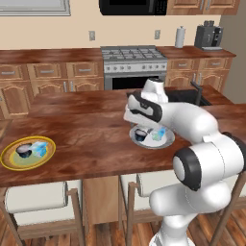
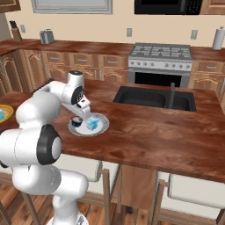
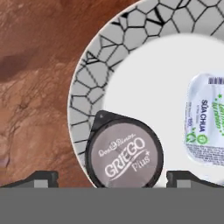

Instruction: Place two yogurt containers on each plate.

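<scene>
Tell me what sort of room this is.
A home kitchen, rendered: a gas stove set among wooden cabinets, a black sink in the wooden counter, and stools tucked under it.

A white plate (image 3: 109, 57) with a grey rim patterned in black cracked-mosaic lines sits on a reddish-brown woodgrain counter (image 3: 39, 65). On it, a black yogurt cup (image 3: 124, 156) has a grey-brown lid with white lettering; a pale translucent blue cup (image 3: 205, 118) has a white lid with green print. Another plate (image 1: 28, 153) has a yellow rim and a greenish centre.
</scene>
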Motion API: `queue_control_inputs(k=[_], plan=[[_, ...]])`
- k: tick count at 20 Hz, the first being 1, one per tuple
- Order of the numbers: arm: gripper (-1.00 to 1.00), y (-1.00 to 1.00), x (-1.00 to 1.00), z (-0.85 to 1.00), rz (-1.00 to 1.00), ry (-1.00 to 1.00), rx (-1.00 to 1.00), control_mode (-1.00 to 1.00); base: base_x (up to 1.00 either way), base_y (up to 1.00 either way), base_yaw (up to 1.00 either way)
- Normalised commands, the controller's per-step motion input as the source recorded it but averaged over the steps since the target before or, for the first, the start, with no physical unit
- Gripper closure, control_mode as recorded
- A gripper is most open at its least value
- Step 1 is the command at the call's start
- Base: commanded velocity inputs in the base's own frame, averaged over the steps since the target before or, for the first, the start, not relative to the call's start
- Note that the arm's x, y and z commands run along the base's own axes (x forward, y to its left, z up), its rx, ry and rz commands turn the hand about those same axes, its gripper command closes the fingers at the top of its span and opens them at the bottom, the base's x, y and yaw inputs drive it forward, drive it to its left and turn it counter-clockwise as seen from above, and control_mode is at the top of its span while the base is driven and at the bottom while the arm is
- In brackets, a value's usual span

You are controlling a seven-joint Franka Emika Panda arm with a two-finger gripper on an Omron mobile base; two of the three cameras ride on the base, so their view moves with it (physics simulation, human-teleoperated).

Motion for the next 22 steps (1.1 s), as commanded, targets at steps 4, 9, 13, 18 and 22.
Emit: queue_control_inputs(k=[4,9,13,18,22], plan=[[-1.00,0.00,-0.19,0.35,-0.05,0.08,0.00,-1.00,0.00,0.00,0.00],[-1.00,0.00,-0.21,0.44,-0.08,0.07,0.00,-1.00,0.00,0.00,0.00],[-1.00,0.00,-0.37,0.48,-0.06,0.00,0.00,-1.00,0.00,0.00,0.00],[-1.00,0.00,-0.61,0.44,-0.01,0.00,0.00,-1.00,0.00,0.00,0.00],[-1.00,-0.02,-0.72,0.40,-0.01,0.00,0.00,-1.00,0.00,0.00,0.00]])
